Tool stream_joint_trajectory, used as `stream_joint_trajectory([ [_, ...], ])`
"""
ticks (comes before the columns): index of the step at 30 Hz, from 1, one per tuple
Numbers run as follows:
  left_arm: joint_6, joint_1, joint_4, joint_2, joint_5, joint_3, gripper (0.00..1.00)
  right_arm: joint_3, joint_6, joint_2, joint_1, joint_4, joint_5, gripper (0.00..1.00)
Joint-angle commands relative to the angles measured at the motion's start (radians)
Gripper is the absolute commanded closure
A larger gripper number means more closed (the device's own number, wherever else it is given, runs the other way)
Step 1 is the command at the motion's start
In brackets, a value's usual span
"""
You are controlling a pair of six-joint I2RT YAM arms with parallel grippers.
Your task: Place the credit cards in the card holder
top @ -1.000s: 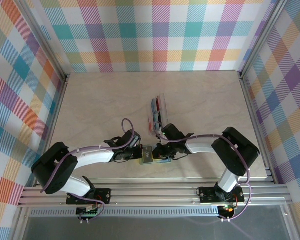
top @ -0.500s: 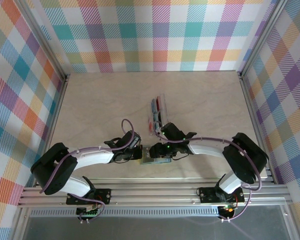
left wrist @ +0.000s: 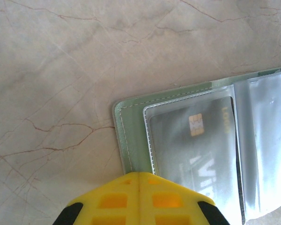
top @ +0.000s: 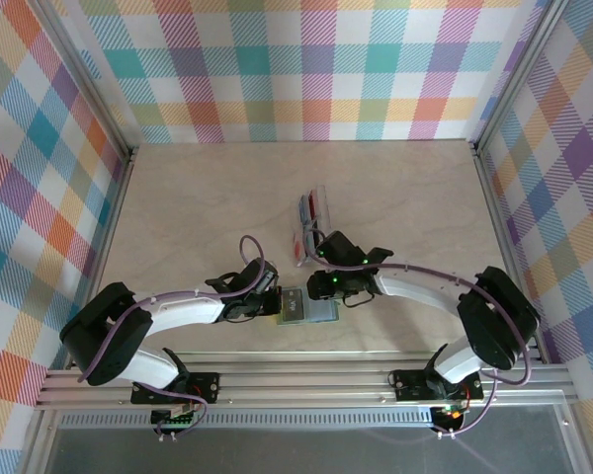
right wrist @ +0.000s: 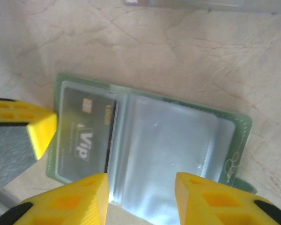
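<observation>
The grey-green card holder (top: 309, 310) lies open on the table between the two arms. A dark credit card (left wrist: 196, 145) with a gold chip sits inside its left clear sleeve (right wrist: 84, 133). My left gripper (left wrist: 139, 187) is shut, its yellow tips resting on the holder's left edge (left wrist: 130, 136). My right gripper (right wrist: 140, 192) hovers open over the clear sleeves (right wrist: 173, 145), with nothing between its fingers. More credit cards (top: 307, 210), blue and red, lie in the clear tray farther back.
The clear plastic tray (top: 314, 225) stands just behind the holder, and its edge (right wrist: 187, 3) shows at the top of the right wrist view. The left gripper's yellow finger (right wrist: 40, 127) touches the holder's left side. Bare marble tabletop (top: 198, 207) spreads to the left and right.
My right gripper has opened and drawn back to the right, off the holder. The holder's right half with its clear sleeves now lies uncovered. The left gripper has stayed put.
</observation>
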Motion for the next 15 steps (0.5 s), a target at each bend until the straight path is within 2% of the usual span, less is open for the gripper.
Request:
stream_joint_trajectory([
  [1, 0.001, -0.018, -0.017, -0.007, -0.002, -0.024, 0.96, 0.044, -0.029, 0.052, 0.002, -0.055, 0.048, 0.57],
  [7, 0.0, -0.019, -0.014, -0.011, -0.005, -0.026, 0.96, 0.076, -0.045, 0.119, 0.002, -0.048, 0.046, 0.57],
  [15, 0.004, -0.018, -0.02, -0.019, -0.008, -0.027, 0.95, 0.037, -0.041, 0.155, 0.003, -0.029, 0.058, 0.55],
])
